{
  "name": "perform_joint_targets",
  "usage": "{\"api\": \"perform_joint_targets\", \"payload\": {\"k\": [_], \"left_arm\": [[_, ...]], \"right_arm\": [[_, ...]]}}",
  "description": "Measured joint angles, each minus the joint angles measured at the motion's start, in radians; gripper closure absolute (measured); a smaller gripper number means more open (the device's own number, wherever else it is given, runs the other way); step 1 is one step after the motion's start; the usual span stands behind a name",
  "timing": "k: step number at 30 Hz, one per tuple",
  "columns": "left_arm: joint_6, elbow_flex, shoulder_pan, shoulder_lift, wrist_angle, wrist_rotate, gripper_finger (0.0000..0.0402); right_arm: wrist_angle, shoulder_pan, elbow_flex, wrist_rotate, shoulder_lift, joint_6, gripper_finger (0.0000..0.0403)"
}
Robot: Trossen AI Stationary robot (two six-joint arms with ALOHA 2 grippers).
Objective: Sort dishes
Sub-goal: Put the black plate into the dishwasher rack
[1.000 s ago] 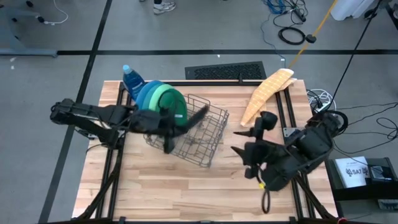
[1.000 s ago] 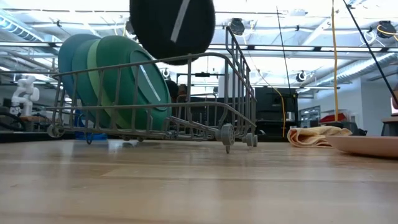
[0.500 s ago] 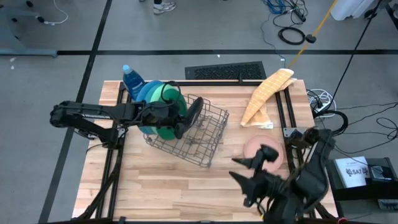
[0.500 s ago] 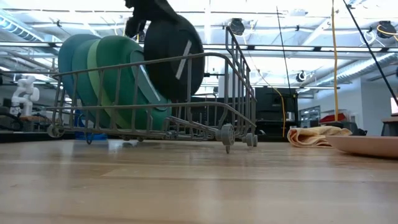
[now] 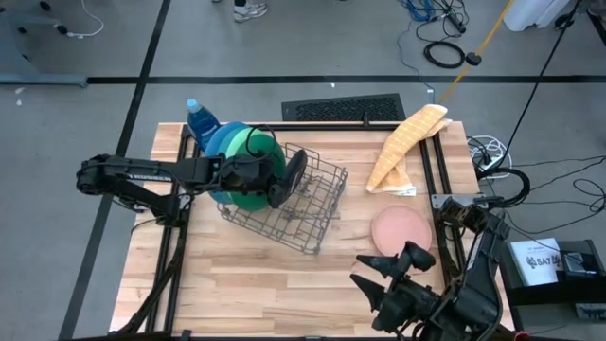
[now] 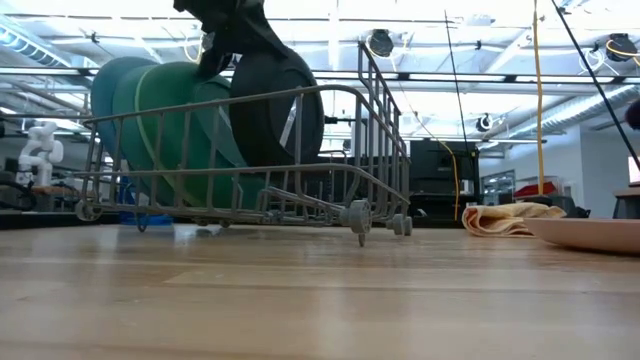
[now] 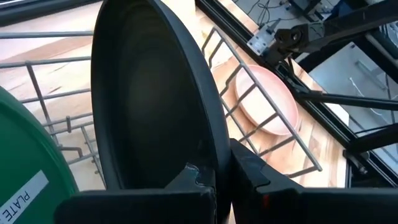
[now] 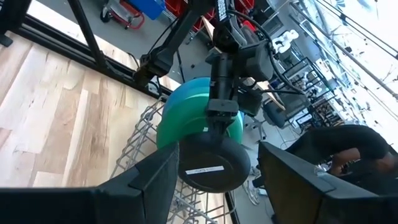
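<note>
While the left gripper [image 7: 217, 177] pinches the rim of the black plate [image 7: 149, 99] between closed fingers, that plate stands on edge inside the wire rack [image 5: 303, 204], just beside the dark green plate [image 6: 185, 130].

Step in hand, as judged: seating the black plate in its slot. It looks low in the rack already, but whether its lower edge rests on the wires cannot be told.

Next move, as judged: part the fingers and lift straight up off the rim, without nudging the neighbouring plates or the rack wires; then the pink plate remains to be fetched.

Right gripper [image 8: 214, 177]: fingers spread apart, nothing held, drawn back at the near right edge of the table [image 5: 237, 284], well apart from the rack.

Count:
- Plates, six. Blue plate [image 5: 220, 142], one, in rack. Teal plate, one, in rack. Light green plate [image 6: 125, 110], one, in rack. Dark green plate, one, in rack. Black plate, one, in rack, gripped. Pink plate [image 5: 401, 227], one, flat on the table, right of the rack.
- Rack, one.
- Blue bottle [image 5: 200, 118], one, behind the rack.
- Yellow cloth [image 5: 402, 142], one, far right of the table.
</note>
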Motion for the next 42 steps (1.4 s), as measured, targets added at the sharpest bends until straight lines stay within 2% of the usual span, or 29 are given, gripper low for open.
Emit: {"api": "perform_joint_targets", "payload": {"k": [12, 22, 35, 42], "left_arm": [[-0.103, -0.001, -0.007, 0.012, -0.024, -0.028, 0.039], [-0.13, -0.001, -0.022, 0.086, -0.021, -0.044, 0.039], [-0.13, -0.001, -0.021, 0.09, -0.011, -0.051, 0.0333], [-0.111, 0.007, -0.021, 0.074, -0.023, 0.005, 0.0294]], "right_arm": [[0.0, 0.0, 0.0, -0.006, 0.0, -0.003, 0.019], [0.0, 0.01, 0.0, -0.007, 0.0, -0.003, 0.019], [-0.002, 0.021, 0.0, -0.007, 0.0, -0.003, 0.019], [-0.002, 0.021, 0.0, -0.007, 0.0, 0.0, 0.019]]}}
